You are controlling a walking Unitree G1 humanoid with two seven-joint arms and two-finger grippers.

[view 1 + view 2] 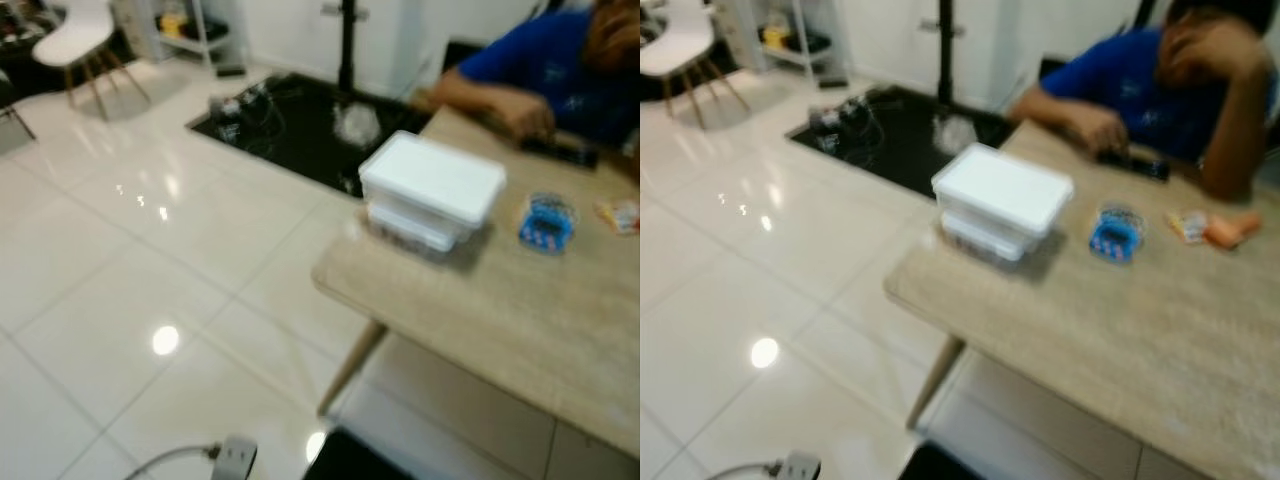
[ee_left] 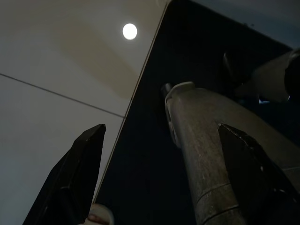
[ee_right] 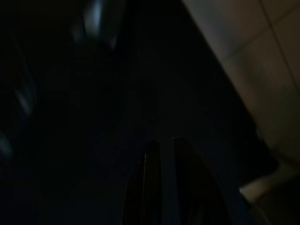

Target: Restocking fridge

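Nearest to my head camera is the pale wooden table (image 1: 1160,330), its rounded corner jutting toward me over the glossy white tiled floor (image 1: 130,260), which tells me I am standing just off that corner and looking down across it. On the table, close to the near edge, sit two stacked white-lidded containers (image 1: 430,190), one on top of the other; I judge these to be the food I am meant to carry to the fridge, set within reach of the edge so they can be picked up without leaning far. Just beyond them lies a small blue packet (image 1: 546,222), and farther along a small orange and white item (image 1: 1210,228) that is too blurred to name. A person in a blue shirt (image 1: 1140,85) sits at the far side, one forearm resting on the tabletop beside a dark flat object (image 1: 1135,163), well apart from the containers. My left gripper (image 2: 154,178) hangs low beside my leg, its two black fingers (image 2: 70,183) spread wide with nothing between them, pointing down at the floor tiles and a bright light reflection. My right gripper (image 3: 164,187) hangs in deep shade; its fingers look drawn close together, holding nothing. Both arms are moving, though neither gripper is at the containers yet. A white chair (image 1: 80,40) and a black floor mat (image 1: 290,120) with a pole stand farther back.
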